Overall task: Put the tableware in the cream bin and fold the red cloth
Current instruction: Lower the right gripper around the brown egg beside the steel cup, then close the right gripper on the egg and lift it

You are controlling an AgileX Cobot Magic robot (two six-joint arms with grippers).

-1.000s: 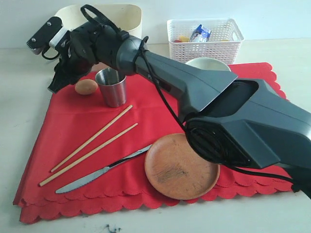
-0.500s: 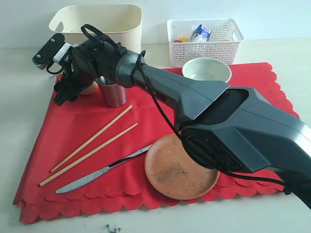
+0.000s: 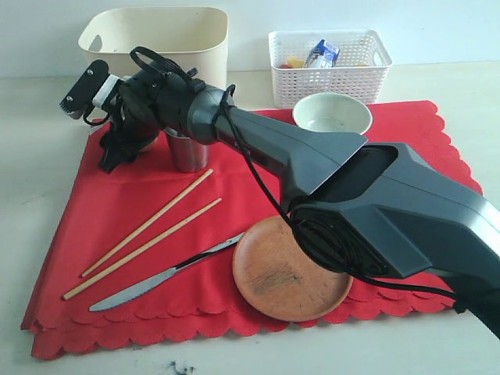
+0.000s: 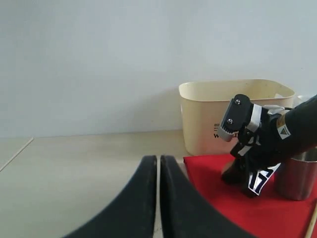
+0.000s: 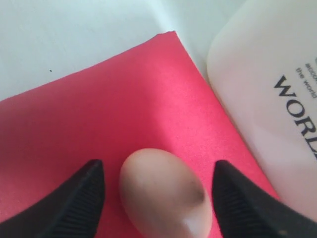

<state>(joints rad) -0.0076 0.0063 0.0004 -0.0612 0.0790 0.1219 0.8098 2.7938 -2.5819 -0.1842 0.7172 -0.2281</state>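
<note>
My right arm reaches across to the far left corner of the red cloth [image 3: 117, 211]. Its right gripper [image 3: 113, 158] is open and low over a brown egg [image 5: 163, 193], one finger on each side with a gap to each. The steel cup [image 3: 186, 151] stands just beside it. Two chopsticks [image 3: 148, 224], a silver knife [image 3: 160, 275] and the brown plate [image 3: 291, 271] lie on the cloth's near half. The pale bowl [image 3: 332, 113] sits at the back. The cream bin [image 3: 156, 35] stands behind the cloth. My left gripper [image 4: 158, 159] is shut and empty, left of the cloth.
A white lattice basket [image 3: 328, 62] with a blue-and-white packet [image 3: 321, 53] stands at the back right. The right arm's dark body [image 3: 375, 195] covers much of the cloth's right side. Bare tabletop [image 4: 74, 158] lies left of the cloth.
The right gripper has come down from beside the bin to the cloth, and now straddles the egg and hides it in the exterior view. The steel cup has shifted slightly to the right; nothing else moved.
</note>
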